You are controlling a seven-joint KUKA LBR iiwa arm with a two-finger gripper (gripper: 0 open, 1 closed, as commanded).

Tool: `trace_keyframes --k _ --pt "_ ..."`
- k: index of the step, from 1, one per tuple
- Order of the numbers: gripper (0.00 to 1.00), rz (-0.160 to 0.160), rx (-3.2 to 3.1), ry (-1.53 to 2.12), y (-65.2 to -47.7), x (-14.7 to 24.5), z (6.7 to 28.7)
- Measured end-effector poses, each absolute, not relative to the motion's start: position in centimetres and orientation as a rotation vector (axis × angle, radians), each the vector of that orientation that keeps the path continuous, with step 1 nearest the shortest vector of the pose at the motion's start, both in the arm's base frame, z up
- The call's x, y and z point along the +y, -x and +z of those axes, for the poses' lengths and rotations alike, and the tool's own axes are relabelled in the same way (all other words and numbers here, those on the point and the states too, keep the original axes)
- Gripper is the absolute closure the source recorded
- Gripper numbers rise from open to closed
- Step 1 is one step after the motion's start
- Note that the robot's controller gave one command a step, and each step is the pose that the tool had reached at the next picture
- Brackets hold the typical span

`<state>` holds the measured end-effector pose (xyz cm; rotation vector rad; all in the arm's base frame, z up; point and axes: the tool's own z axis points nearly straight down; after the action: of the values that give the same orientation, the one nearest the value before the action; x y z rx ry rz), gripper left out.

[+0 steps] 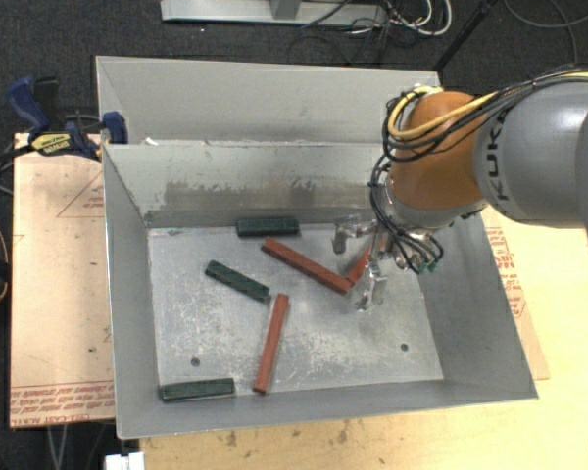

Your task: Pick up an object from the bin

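- Hanging low, my pincer sat at the right end of the slanted red bar, likely to grip another red bar that met it there.
- Its opening, and any hold, I could not tell.

The gripper hung low in the right half of the bin, at the right end of a slanted red bar, perhaps touching it. A second red bar lay between its fingers, a third nearer the front. Three green bars lay apart: the back green bar, the middle green bar and the front green bar.
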<state>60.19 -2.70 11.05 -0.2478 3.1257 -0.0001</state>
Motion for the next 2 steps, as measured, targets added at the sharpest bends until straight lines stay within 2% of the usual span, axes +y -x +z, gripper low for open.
trace_keyframes --k 1,2 --pt "1.0 0.001 3.08 0.593 -64.68 -2.86 7.12" --pt "1.0 0.001 3.08 0.593 -64.69 -2.86 7.13"
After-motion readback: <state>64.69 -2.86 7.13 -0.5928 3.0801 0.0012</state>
